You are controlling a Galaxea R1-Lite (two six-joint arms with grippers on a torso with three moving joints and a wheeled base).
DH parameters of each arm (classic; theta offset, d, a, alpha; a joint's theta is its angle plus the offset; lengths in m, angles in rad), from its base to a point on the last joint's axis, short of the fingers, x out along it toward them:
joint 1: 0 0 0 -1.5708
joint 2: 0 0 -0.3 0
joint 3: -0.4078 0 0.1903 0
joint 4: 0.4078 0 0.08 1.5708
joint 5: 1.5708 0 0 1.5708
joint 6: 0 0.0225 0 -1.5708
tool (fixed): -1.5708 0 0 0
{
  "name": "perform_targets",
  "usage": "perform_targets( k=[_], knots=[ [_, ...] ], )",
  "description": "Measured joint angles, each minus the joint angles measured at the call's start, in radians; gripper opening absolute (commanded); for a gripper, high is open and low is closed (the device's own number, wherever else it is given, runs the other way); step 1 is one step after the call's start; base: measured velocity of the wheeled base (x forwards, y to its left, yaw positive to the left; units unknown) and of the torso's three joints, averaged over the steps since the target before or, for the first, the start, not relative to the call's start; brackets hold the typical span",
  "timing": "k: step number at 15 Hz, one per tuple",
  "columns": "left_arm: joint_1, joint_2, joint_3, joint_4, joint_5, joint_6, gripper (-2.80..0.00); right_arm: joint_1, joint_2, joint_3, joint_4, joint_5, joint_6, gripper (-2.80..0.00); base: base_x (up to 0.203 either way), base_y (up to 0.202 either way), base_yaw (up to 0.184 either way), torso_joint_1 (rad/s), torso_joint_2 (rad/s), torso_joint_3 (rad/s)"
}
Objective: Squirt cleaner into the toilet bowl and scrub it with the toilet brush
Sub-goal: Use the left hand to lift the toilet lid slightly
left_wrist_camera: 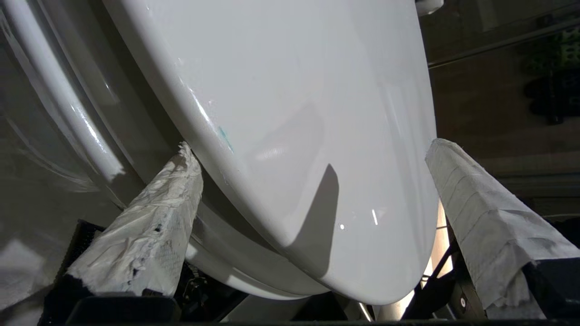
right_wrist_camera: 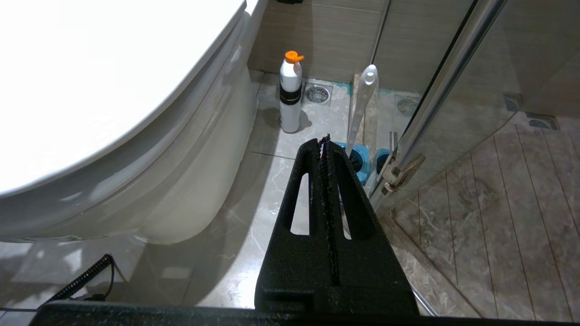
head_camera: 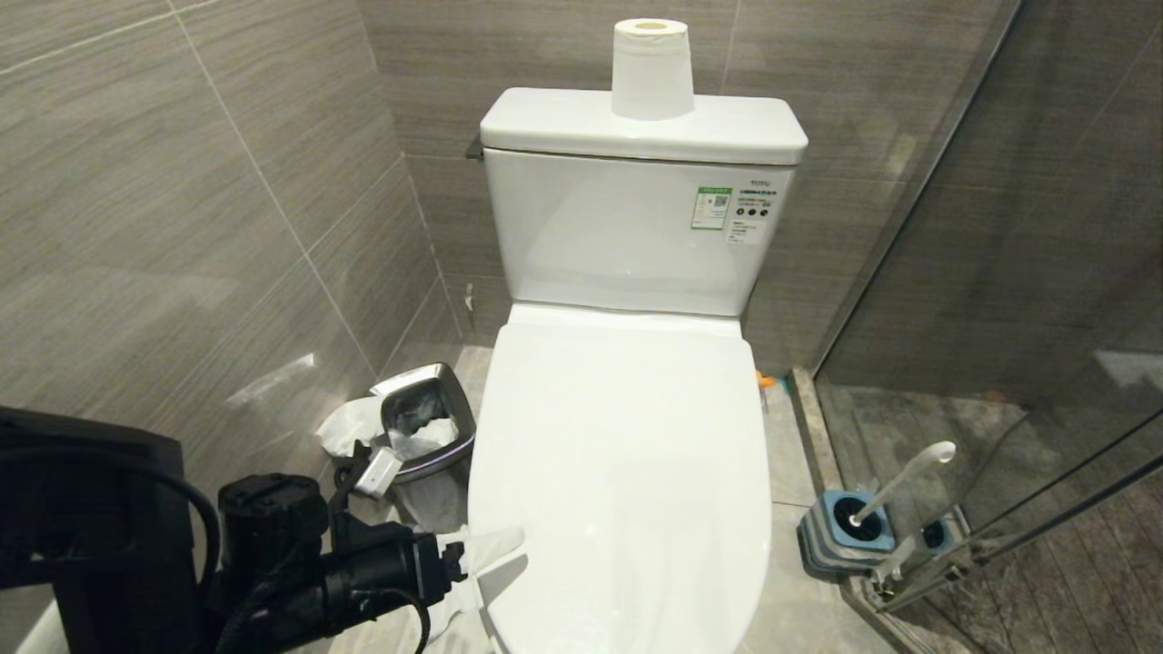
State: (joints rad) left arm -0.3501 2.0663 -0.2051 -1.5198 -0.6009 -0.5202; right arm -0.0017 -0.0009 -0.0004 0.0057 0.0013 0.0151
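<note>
You have one toilet bowl (head_camera: 627, 472) at centre, lid down. One cleaner (right_wrist_camera: 290, 93) stands on the floor to its right, one toilet brush (head_camera: 899, 481) in its holder (head_camera: 840, 531) nearer right. Your left gripper (left_wrist_camera: 312, 217) straddles the lid's near left edge, fingers (left_wrist_camera: 149, 231) apart; right gripper (right_wrist_camera: 327, 149) has fingers together. One bin (head_camera: 427, 422) far left

Toilet bowl (head_camera: 618, 472) glossy white. Cleaner (right_wrist_camera: 290, 93) white, dark band, orange cap. Toilet brush (head_camera: 899, 481) white handle; holder (head_camera: 840, 536) blue-grey. Wall tiles (head_camera: 182, 227) grey-brown, streaked.
</note>
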Motion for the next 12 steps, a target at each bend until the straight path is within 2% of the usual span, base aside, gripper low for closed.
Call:
perform_targets(
  k=[6, 12],
  knots=[
    [-0.015, -0.011, 0.004, -0.002, 0.043, -0.005, 0.00, 0.000, 0.000, 0.000, 0.000, 0.000, 0.000, -2.80, 0.000, 0.000, 0.000, 0.000, 0.00, 0.000],
    [-0.045, 0.070, -0.026, -0.002, 0.085, -0.006, 0.00, 0.000, 0.000, 0.000, 0.000, 0.000, 0.000, -2.80, 0.000, 0.000, 0.000, 0.000, 0.00, 0.000]
  ],
)
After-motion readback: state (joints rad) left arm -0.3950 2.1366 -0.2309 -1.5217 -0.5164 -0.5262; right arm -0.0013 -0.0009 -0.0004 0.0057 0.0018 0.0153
